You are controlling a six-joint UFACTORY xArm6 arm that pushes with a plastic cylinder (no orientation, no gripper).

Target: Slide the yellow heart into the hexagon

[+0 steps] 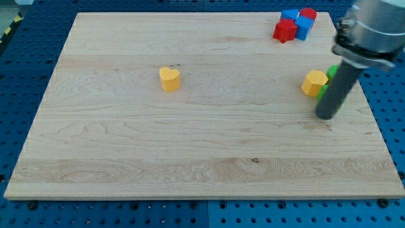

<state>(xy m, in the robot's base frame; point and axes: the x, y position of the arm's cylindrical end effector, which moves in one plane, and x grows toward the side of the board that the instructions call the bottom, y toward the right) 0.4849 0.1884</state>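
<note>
Yellow heart [169, 78] well left of yellow hexagon [314, 83]; my tip [326, 116] just right-below hexagon; dark rod end effector, perhaps touching nothing.

The tabletop [190, 145] is pale, matt wood with fine lengthwise grain and a small dark knot, the yellow heart [169, 78] and yellow hexagon [314, 83] look like smooth, slightly glossy plastic, and the rod above my tip [324, 116] is dark and matt.
</note>
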